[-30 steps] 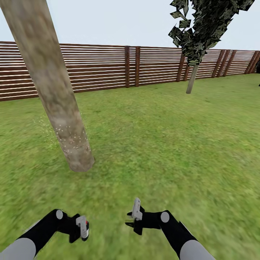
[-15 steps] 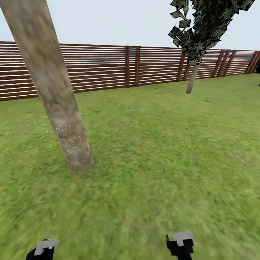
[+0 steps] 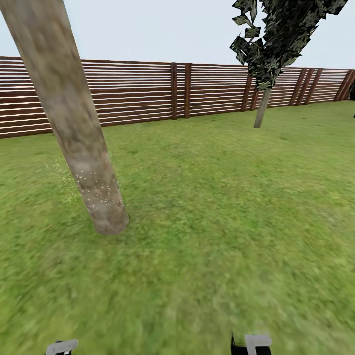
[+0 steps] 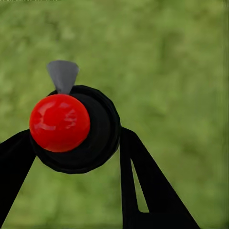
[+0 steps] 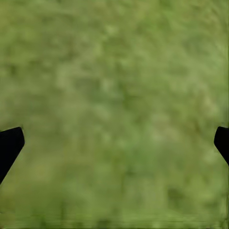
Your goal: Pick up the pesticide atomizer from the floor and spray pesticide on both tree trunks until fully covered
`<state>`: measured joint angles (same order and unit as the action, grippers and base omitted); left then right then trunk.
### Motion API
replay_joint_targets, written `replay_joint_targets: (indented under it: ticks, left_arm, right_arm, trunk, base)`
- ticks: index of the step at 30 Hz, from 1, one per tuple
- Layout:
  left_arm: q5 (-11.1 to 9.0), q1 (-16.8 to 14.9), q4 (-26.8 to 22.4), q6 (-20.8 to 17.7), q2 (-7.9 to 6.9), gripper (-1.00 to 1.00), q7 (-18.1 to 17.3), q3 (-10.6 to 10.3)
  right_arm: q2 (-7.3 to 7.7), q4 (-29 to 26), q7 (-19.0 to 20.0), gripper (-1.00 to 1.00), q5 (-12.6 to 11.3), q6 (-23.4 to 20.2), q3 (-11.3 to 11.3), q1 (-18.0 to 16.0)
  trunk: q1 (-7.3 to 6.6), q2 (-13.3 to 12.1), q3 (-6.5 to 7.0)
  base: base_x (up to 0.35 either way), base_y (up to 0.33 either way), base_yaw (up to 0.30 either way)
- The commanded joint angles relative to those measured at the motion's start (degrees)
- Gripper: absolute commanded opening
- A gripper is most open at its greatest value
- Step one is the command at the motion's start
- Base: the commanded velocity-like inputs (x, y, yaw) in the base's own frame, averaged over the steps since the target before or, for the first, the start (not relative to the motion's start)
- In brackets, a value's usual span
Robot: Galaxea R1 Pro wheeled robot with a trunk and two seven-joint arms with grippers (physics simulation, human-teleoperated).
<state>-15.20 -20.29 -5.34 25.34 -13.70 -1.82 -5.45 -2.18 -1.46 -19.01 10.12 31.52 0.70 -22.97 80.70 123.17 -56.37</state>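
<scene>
A thick mottled beige-grey tree trunk (image 3: pixel 81 143) leans up from the lawn at the left of the head view, with white specks on its lower part (image 3: pixel 98 190). In the left wrist view, my left gripper (image 4: pixel 76 152) is shut on the pesticide atomizer (image 4: pixel 90 138), a dark bottle with a red top (image 4: pixel 59 122) and a pale nozzle (image 4: pixel 63 75), held over grass. My right gripper (image 5: pixel 117 143) is open above bare grass, its black fingertips (image 5: pixel 9 143) far apart. Both grippers just show at the head view's lower edge, the left gripper (image 3: pixel 61 346) and the right gripper (image 3: pixel 257 341).
Green lawn (image 3: pixel 222 197) stretches ahead to a reddish-brown slatted fence (image 3: pixel 148 91). A farther tree with a thin pale trunk (image 3: pixel 262 108) and dark foliage (image 3: pixel 281 34) stands at the back right near the fence.
Both arms have pulled back and down, from well inside the head view to its lower edge. The trunk and the view itself have not shifted.
</scene>
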Motion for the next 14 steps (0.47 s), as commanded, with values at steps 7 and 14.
replay_joint_targets:
  ticks: [7,14]
  left_arm:
    - [-0.7,0.0,0.1,0.3,-0.08,-1.0,-0.2,-0.4]
    - [-0.6,0.0,0.1,0.3,-0.18,-1.0,-0.2,-0.4]
  right_arm:
    - [-0.02,0.0,-0.6,1.0,0.6,-0.1,0.1,1.2]
    - [-0.01,0.0,-0.6,1.0,0.6,-0.1,0.1,1.2]
  trunk:
    - [-0.01,0.0,-0.04]
    - [-0.01,0.0,-0.04]
  base:
    - [0.0,0.0,0.0]
    - [0.0,0.0,0.0]
